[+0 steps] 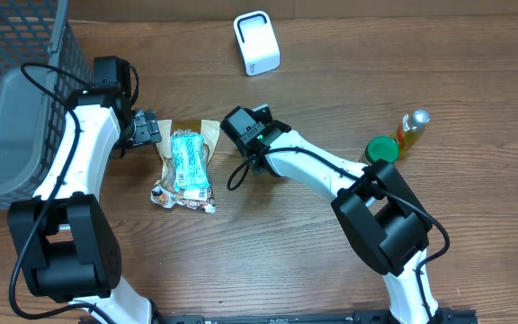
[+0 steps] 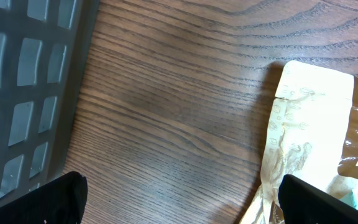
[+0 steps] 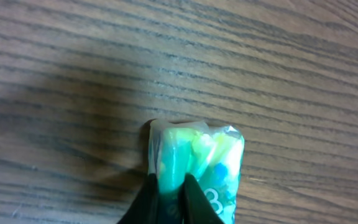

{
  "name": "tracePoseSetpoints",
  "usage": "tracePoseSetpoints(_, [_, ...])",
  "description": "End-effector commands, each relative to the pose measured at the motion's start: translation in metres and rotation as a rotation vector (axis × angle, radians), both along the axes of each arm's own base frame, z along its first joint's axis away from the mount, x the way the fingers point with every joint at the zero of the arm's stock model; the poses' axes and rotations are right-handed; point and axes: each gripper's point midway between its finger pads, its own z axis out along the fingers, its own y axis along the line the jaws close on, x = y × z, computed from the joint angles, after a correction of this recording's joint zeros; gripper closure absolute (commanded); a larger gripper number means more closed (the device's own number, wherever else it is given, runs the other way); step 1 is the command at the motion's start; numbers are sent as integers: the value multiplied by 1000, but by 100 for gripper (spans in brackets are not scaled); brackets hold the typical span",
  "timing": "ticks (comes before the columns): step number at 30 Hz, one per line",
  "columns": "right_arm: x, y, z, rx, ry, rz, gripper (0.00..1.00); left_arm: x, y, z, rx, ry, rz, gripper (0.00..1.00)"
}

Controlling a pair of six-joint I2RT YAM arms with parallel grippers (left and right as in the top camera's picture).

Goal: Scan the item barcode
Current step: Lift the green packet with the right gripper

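- The snack pouch (image 1: 185, 165), tan and brown with a teal packet on it, lies flat on the wooden table (image 1: 313, 72) between the two grippers.
- The right gripper (image 3: 170, 186) has its dark fingertips pinched together on a green packet end (image 3: 197, 155) in clear wrap. That end does not belong to the pouch.
- The right arm's white forearm stretches leftward across the table and ends just beside the pouch's upper right corner.
- The left gripper (image 1: 154, 129) stands with its jaws wide apart and only bare wood between them (its wrist view shows the pouch's tan top edge near one finger).
- The left arm rises alongside the grey basket (image 1: 16, 54), with its wrist turned toward the pouch.
- We cannot make out anything inside the basket.
- Well apart at the far edge sits a white boxy device (image 1: 256, 42).
- At the right stand a bottle (image 1: 412, 130) of yellow liquid and, just beside it, a green lid (image 1: 382, 148).
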Motion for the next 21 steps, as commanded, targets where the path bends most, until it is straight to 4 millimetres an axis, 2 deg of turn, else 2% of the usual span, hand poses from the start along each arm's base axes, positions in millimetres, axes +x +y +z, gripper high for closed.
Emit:
tracePoseSetpoints(1, [2, 7, 18, 64, -8, -21, 95, 2, 1, 3, 14, -6, -4, 0])
tracePoseSetpoints(10, [1, 17, 58, 308, 54, -19, 96, 2, 1, 3, 14, -6, -4, 0])
tracePoseSetpoints(18, [-2, 26, 73, 643, 252, -14, 96, 2, 1, 3, 14, -6, -4, 0])
tracePoseSetpoints(21, [2, 26, 83, 706, 257, 2, 96, 2, 1, 3, 14, -6, -4, 0])
